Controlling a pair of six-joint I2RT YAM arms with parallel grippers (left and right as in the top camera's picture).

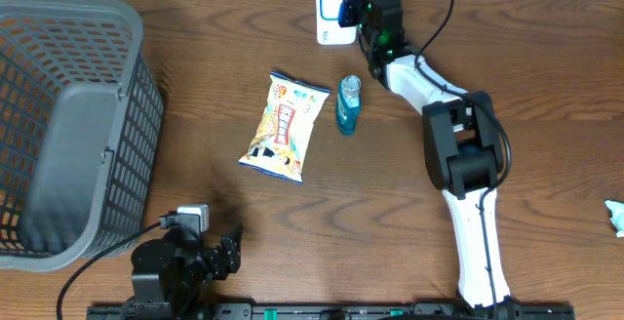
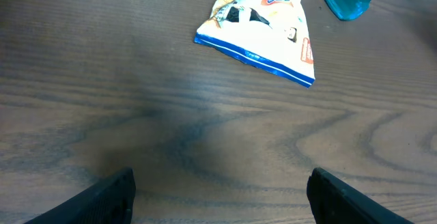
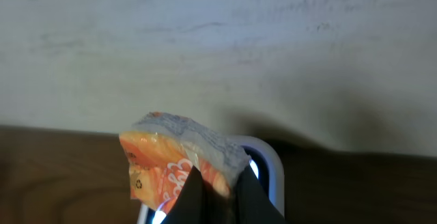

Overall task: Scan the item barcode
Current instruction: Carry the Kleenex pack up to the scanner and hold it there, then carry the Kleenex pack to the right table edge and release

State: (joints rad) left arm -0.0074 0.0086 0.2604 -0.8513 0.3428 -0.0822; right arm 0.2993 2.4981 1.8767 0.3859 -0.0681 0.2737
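The right end effector [image 3: 215, 195] is closed tight, its dark fingers pinching the lower part of an orange snack packet [image 3: 164, 166]. The packet is small and glossy, bright orange with pale lettering and a recycling mark, and has a crinkled silvery sealed edge along its top. It is held at the middle of the far edge of the surface [image 1: 195, 66], directly over a white scanner [image 3: 268, 161] that glows blue beside the fingers. The overhead view shows the packet's orange end just above the scanner's white body, next to the pale wall.

The left end effector [image 2: 218, 200] hangs wide open near the front left edge, gripping nothing. A yellow and blue snack bag [image 1: 285, 125] lies flat near the centre, with a blue bottle [image 1: 348, 103] standing just beside its right side. A grey basket [image 1: 68, 125] stands at the left edge.
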